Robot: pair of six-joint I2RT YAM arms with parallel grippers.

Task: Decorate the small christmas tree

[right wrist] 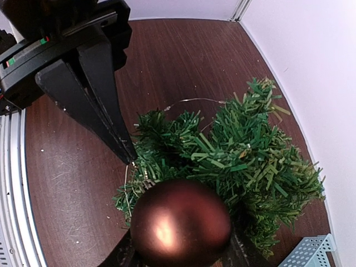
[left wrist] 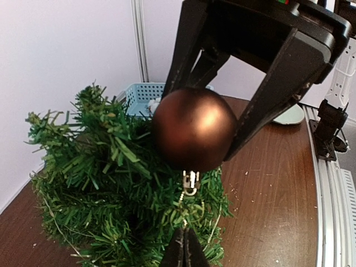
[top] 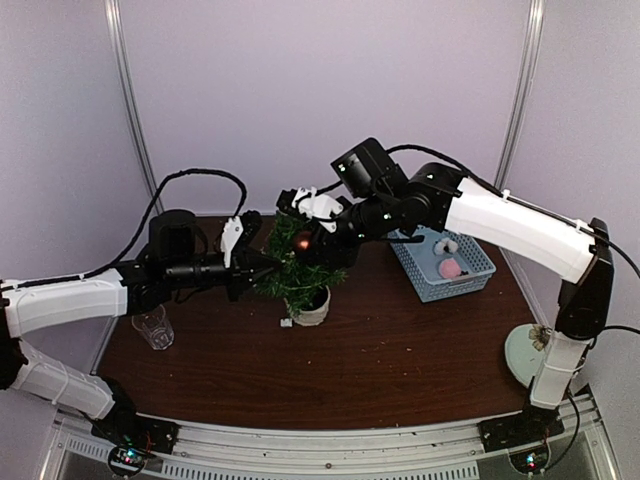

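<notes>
The small christmas tree (top: 298, 268) stands in its white pot (top: 314, 306) at mid-table. My right gripper (top: 316, 238) is shut on a glossy brown bauble (right wrist: 181, 222), held just above the tree's top; the bauble also shows in the left wrist view (left wrist: 193, 129) with its silver cap pointing down. My left gripper (left wrist: 187, 232) is shut, its tips pinching the bauble's thin gold hanging string (left wrist: 192, 203) over the sprigs. In the right wrist view the left fingers (right wrist: 105, 111) end at the string beside the tree (right wrist: 245, 161).
A light-blue basket (top: 441, 262) with a pink and a white ornament stands right of the tree. A clear plastic cup (top: 152, 327) stands at the left edge. A white round disc (top: 524, 352) lies at the right edge. A small white scrap (top: 286, 321) lies by the pot.
</notes>
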